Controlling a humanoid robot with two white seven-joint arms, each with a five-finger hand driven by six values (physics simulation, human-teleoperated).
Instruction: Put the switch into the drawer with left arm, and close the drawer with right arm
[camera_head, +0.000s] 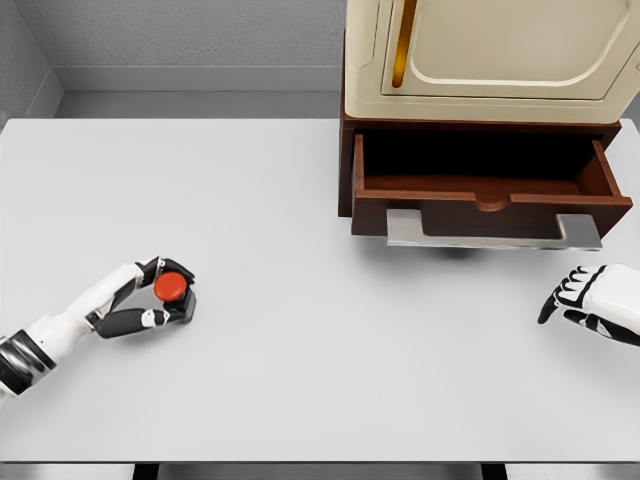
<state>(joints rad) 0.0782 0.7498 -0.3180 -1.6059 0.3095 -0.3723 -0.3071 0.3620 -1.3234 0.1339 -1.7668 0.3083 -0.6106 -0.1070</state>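
Head view: left hand (150, 300) sits low on the tabletop (300, 380) at the left, fingers curled around the switch (172, 287), whose red button faces up. Grasping looks done or nearly so; next comes a lift and a long carry rightward to the drawer (480, 190), which stands open and empty under a cream cabinet (490, 60). Right hand (595, 303) rests near the right edge, fingers relaxed, holding nothing, just below the drawer's grey handle (495, 232). Nothing blocks the path.
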